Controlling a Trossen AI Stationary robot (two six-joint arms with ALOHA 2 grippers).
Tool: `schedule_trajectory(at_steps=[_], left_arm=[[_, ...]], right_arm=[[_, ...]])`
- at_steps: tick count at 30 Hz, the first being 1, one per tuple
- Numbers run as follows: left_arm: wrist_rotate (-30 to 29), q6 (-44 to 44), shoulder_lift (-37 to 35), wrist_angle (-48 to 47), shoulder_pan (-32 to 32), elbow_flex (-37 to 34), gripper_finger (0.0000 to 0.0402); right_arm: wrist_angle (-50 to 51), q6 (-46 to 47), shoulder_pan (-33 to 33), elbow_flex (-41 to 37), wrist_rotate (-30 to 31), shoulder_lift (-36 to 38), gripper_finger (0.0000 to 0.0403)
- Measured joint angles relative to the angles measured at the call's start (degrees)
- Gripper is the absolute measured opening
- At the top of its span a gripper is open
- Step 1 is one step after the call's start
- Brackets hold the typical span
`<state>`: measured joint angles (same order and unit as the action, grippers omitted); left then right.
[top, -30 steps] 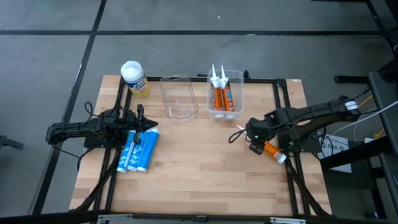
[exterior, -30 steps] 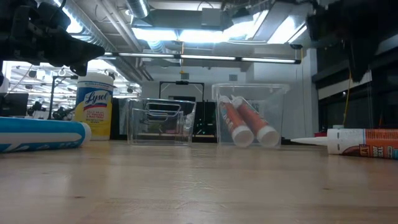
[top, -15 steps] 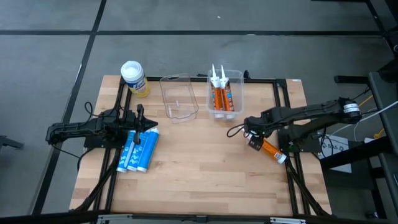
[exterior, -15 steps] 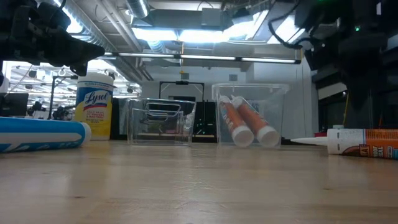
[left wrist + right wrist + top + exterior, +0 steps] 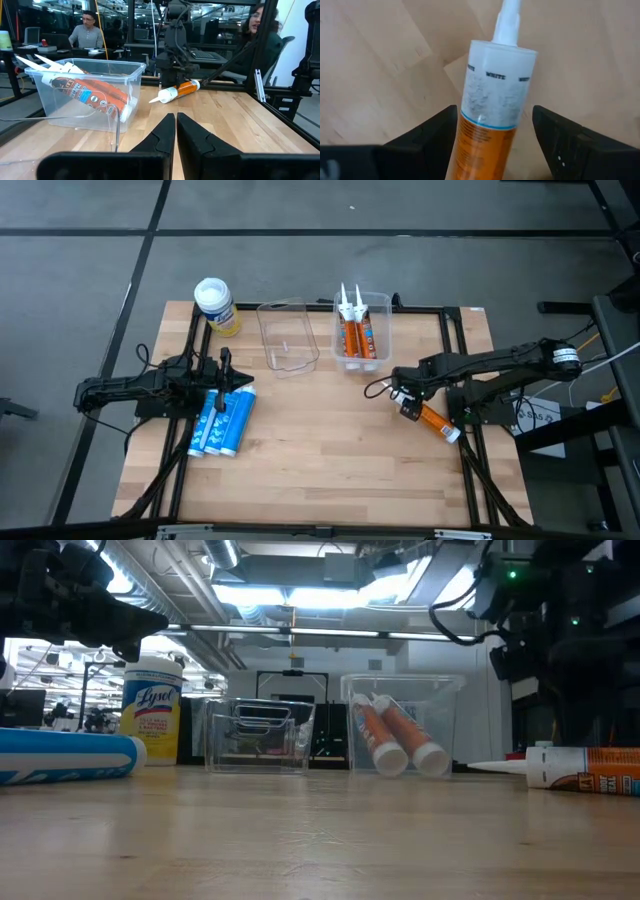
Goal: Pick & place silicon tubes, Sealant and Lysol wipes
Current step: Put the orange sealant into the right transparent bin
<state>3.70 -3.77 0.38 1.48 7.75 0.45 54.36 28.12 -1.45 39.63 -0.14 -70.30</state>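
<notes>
My right wrist view shows my right gripper (image 5: 495,145) spread wide astride the orange sealant tube (image 5: 490,120), untouched.

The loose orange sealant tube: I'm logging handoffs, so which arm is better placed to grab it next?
Right. The right gripper hangs open straddling the sealant tube, while the left gripper, shut, sits over the blue tubes across the table.

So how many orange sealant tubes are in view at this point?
3. Two lie side by side in the right-hand clear bin: one sealant tube and a second. The third sealant tube lies on the table, straddled by the right claw, whose fingers are open. None seems hidden.
</notes>
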Motion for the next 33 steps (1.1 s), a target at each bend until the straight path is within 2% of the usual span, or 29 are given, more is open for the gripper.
schedule_trajectory(at_steps=[22,33], left_arm=[[0.00,0.00,0.00,0.00,0.01,0.00,0.0011],[0.00,0.00,-0.01,0.00,0.00,0.00,0.0012]], right_arm=[[-9.88,3.12,0.00,-7.02,-1.33,0.00,0.0259],[-10.02,4.65,0.00,-7.20,-1.55,0.00,0.0258]])
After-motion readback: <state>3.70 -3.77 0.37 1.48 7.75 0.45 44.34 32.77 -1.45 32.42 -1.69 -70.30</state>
